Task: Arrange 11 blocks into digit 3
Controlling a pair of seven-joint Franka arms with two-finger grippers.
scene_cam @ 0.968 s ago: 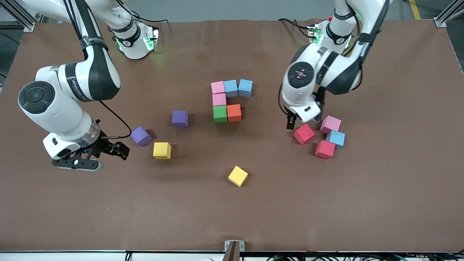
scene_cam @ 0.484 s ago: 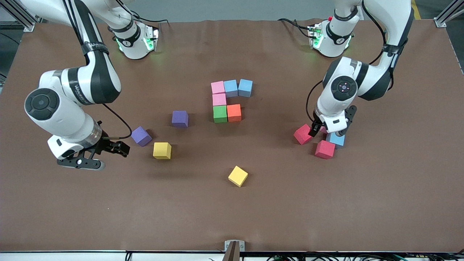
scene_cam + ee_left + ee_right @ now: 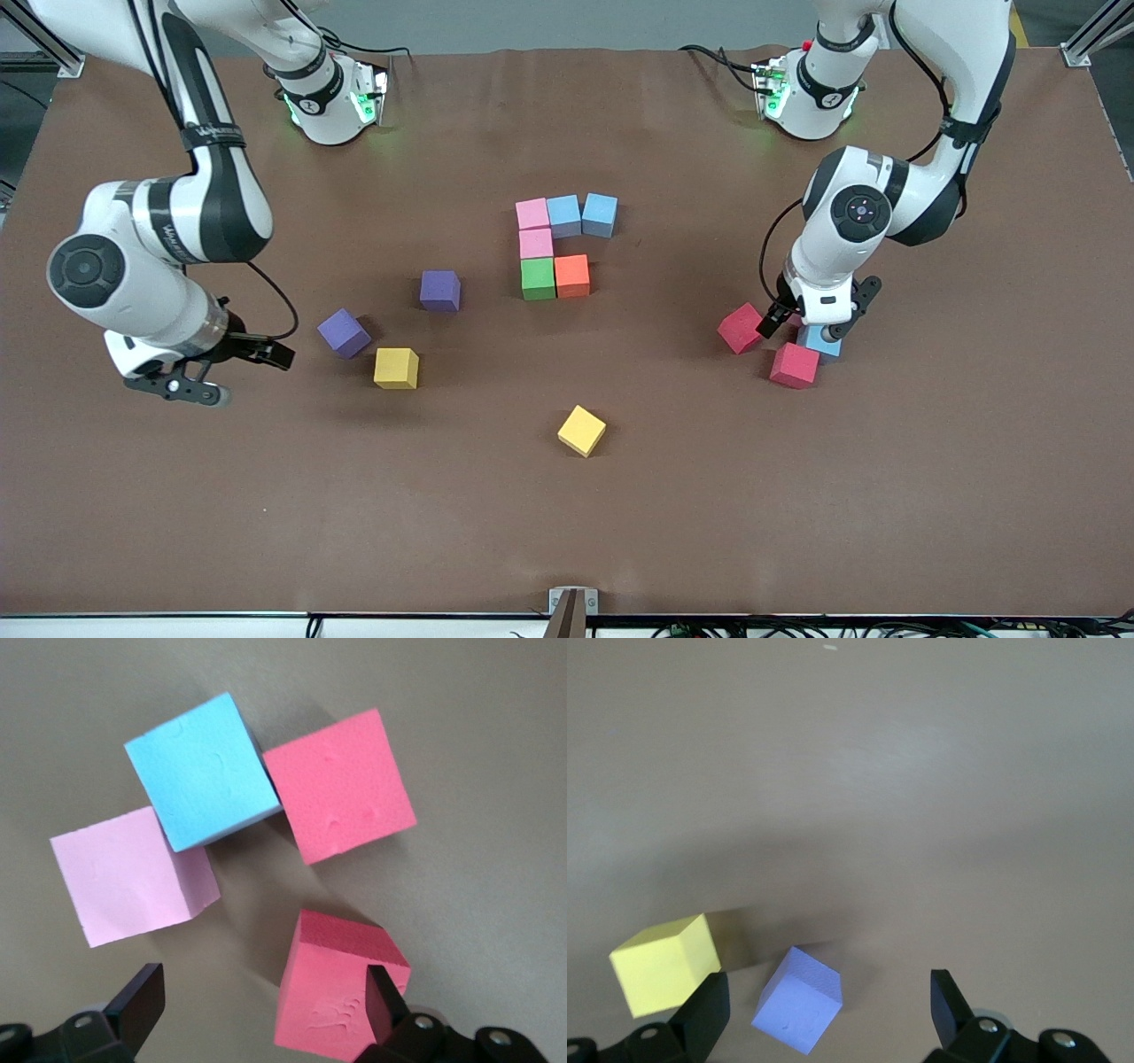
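The unfinished digit 3 (image 3: 559, 245) lies mid-table, long axis toward my bases. My left gripper (image 3: 808, 324) hangs wide open, empty, over a red block (image 3: 133, 874) among loose blocks. My right gripper (image 3: 232, 368), open, empty, hovers near a purple block (image 3: 344, 332).

The front camera is looking down from high across the brown table (image 3: 567, 532), facing both arm bases along the table's farthest edge and taking in the whole top. The left wrist camera is pointing straight down, close over the pink block (image 3: 128, 873), light blue block (image 3: 199, 771) and two red blocks (image 3: 341, 797) toward the left arm's end, a cluster the front view is also showing. The right wrist camera is looking down from higher at a purple block (image 3: 797, 999) and yellow cube (image 3: 663, 964), shared likewise.
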